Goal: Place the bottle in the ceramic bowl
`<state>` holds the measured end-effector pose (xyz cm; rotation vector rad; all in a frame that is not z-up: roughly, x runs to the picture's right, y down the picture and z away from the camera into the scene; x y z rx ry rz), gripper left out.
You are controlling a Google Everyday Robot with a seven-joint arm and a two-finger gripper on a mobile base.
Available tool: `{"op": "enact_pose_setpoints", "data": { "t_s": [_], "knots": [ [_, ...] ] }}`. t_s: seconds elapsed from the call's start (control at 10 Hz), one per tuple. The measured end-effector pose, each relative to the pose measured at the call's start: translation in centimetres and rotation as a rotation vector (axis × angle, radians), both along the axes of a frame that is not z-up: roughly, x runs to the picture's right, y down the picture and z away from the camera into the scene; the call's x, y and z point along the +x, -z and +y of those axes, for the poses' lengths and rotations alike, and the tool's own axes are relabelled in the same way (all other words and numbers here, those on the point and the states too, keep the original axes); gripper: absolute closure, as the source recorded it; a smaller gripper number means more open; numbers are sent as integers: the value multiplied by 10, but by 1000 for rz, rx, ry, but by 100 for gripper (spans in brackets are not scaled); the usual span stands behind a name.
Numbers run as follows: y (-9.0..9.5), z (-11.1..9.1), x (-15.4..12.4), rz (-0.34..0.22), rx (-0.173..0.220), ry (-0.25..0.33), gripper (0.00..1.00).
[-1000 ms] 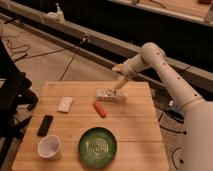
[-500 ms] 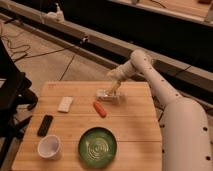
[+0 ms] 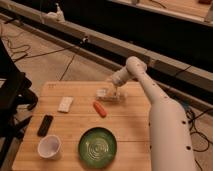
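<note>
Setting: a pale wooden table [image 3: 131, 126] with plank seams, seen from above and in front; a bare floor lies behind it.
Arm: the white arm [image 3: 161, 117] rises along the table's right side, bends at an elbow above the far edge and reaches down and leftward.
Gripper: the gripper [image 3: 114, 88] sits low over the far middle of the table, directly at the bottle. Its jaws stand spread apart and grip nothing.
Bottle: the bottle [image 3: 109, 95] lies on its side on the table near the far edge, under and just in front of the gripper. It is whitish and translucent. Whether the fingers touch it cannot be told.
Bottle label: a pale patch on the body, with any writing too small to read.
Ceramic bowl: the ceramic bowl [image 3: 97, 147] is green and glazed, with ring marks inside. It stands at the near edge, well apart from the bottle, with nothing in it.
Orange-red piece: the orange-red piece [image 3: 100, 108] lies between bottle and bowl, just in front of the bottle.
White packet: the white packet [image 3: 65, 104] lies flat on the left part of the table; no print is legible.
Black device: the black device [image 3: 45, 125] is slim and lies near the left edge, in front of the packet.
White cup: the white cup [image 3: 49, 146] stands upright at the near left, beside the bowl but apart from it.
</note>
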<state>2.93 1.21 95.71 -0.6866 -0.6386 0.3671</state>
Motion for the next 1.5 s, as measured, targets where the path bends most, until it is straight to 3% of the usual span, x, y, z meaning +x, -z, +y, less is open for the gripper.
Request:
{"op": "enact_pose_setpoints", "data": {
  "t_s": [0.2, 0.3, 0.5, 0.6, 0.7, 0.9, 1.0, 1.2, 1.5],
  "knots": [
    [-10, 19, 0, 18, -65, 33, 21],
    [-14, 25, -2, 26, -93, 48, 27],
    [-19, 31, -3, 35, -129, 71, 49],
    [-20, 30, -3, 36, -133, 72, 55],
    [-21, 24, -5, 33, -131, 60, 67],
    [-15, 1, -5, 15, -98, 17, 87],
    [-7, -21, -5, -6, -57, -18, 96],
    [17, -58, -2, -54, 25, -70, 100],
    [50, -83, 4, -111, 99, -90, 100]
  ]
}}
